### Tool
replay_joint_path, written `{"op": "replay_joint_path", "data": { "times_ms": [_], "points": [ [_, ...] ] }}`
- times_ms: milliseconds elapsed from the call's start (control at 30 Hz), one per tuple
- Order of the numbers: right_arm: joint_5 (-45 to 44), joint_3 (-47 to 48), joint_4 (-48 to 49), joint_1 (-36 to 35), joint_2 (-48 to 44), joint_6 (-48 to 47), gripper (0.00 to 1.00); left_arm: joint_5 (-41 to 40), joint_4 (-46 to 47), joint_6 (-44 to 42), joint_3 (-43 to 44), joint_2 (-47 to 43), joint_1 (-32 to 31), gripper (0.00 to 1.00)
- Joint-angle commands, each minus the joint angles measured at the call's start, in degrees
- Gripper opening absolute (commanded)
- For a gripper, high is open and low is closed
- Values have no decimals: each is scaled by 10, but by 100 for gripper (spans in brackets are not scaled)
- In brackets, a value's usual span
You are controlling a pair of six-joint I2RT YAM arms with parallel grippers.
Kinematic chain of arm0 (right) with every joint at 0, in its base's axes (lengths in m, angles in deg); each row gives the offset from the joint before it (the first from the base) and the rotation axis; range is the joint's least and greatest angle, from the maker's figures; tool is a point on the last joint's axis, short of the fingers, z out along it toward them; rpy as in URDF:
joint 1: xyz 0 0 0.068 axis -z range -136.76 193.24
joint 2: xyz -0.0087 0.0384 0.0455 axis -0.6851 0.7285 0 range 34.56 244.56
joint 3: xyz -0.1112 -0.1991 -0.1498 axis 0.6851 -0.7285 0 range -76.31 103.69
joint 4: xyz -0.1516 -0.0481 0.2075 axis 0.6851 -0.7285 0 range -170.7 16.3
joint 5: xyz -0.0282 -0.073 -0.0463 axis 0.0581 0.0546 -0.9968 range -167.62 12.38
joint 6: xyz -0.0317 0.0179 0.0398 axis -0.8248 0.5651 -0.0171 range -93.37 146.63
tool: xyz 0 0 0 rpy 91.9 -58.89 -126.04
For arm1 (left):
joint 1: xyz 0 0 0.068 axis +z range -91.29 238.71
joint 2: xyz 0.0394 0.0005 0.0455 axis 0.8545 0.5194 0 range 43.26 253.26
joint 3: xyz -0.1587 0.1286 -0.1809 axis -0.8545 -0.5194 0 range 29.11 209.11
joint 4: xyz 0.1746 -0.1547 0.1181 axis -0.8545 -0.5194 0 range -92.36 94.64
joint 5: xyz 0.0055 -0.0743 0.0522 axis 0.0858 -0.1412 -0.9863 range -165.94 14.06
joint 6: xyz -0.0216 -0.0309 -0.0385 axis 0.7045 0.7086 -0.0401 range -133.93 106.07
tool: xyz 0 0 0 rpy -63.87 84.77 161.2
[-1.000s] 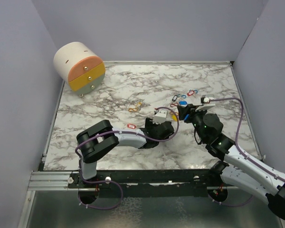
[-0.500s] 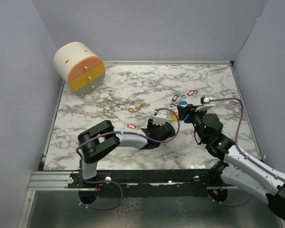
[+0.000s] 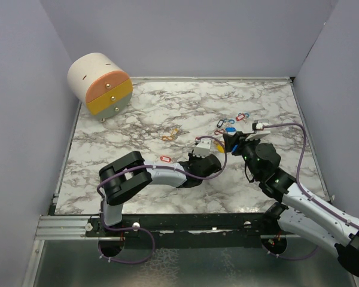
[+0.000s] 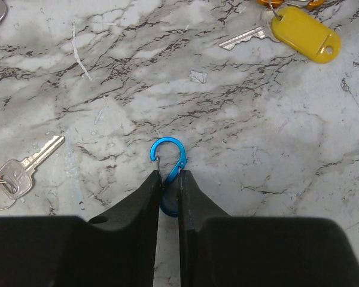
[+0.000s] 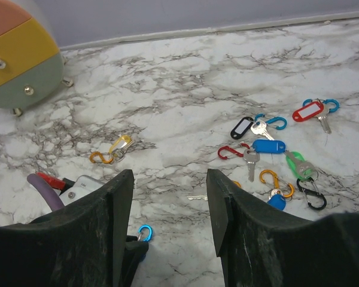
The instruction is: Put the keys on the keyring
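bright, even, diffuse light; shadows soft and faint; focus sharp; wrist-view foreground slightly soft.

Your marble table (image 3: 137, 119) has tagged keys (image 3: 230, 128) scattered far right, a blue carabiner (image 4: 167, 156) mid-table, orange-yellow clips (image 3: 170, 134) (linked together) and a round drawer unit (image 3: 100, 84) far left.

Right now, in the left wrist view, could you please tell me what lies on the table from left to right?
red-tagged silver key → blue carabiner, pinched by the left end effector → yellow-tagged key
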Motion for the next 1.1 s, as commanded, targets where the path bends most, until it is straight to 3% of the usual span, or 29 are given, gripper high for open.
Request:
{"op": "replay_joint_path", "data": {
  "times_ms": [0,233,500,900,1067],
  "points": [
    [12,-4,-13,1,-14,0,52,-6,-20,-3,-5,3,-3,11],
    [11,-8,-18,1,-17,-4,51,-16,-22,-9,-23,-35,-3,0],
    [37,2,-20,1,35,-20,50,-44,-36,-32,-64,-140,3,0],
    [255,63,43,-5,276,-55,41,-89,-84,-49,-153,-349,61,0],
    [279,85,83,-37,349,-62,40,-65,-88,-48,-188,-395,101,0]
  ]
}}
